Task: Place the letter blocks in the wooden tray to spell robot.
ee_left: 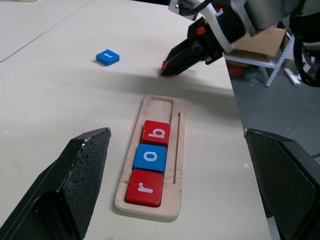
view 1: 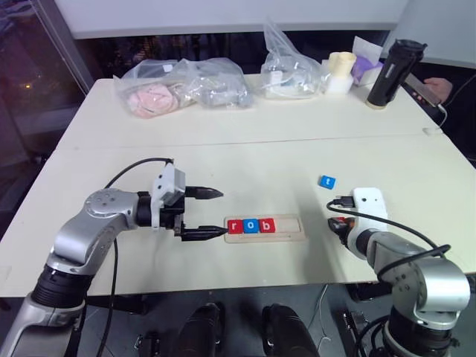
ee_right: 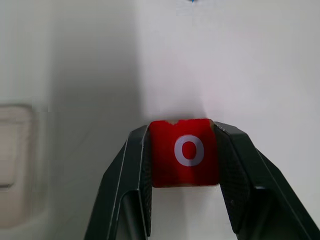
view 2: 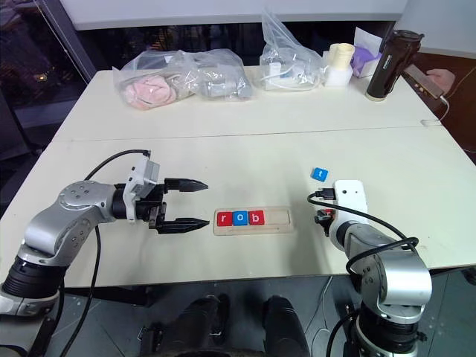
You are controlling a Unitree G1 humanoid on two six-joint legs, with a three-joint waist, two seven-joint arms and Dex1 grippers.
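Your inventory, operator, taken from the head view with clock directions across the table.

Right claw [ee_right: 184, 160]: clamped on the red o block [ee_right: 184, 152], letter face up, one finger on each side edge. It sits at about 3 o'clock from the tray [view 1: 291, 230], apart from it, low over bare tabletop.

Left claw [view 1: 212, 213]: spread wide, holding nothing, fingers pointing at the tray's left end from 9 o'clock, just beside it.

Tray: near the table's front edge, lying long-side across. It holds red r [view 1: 235, 226], blue o [view 1: 251, 226] and red b [view 1: 268, 225], touching in a row from the left end. The right part of the groove is bare wood.

Blue t block [view 1: 328, 181]: loose on the table [view 1: 245, 149], at about 1 o'clock from the tray and 11 o'clock from your right claw, well apart from both.

Open room: bare tabletop between tray and right claw, and across the middle. Bags [view 1: 182, 85], a cup [view 1: 341, 72] and a dark bottle [view 1: 390, 74] line the far edge at 12 o'clock.
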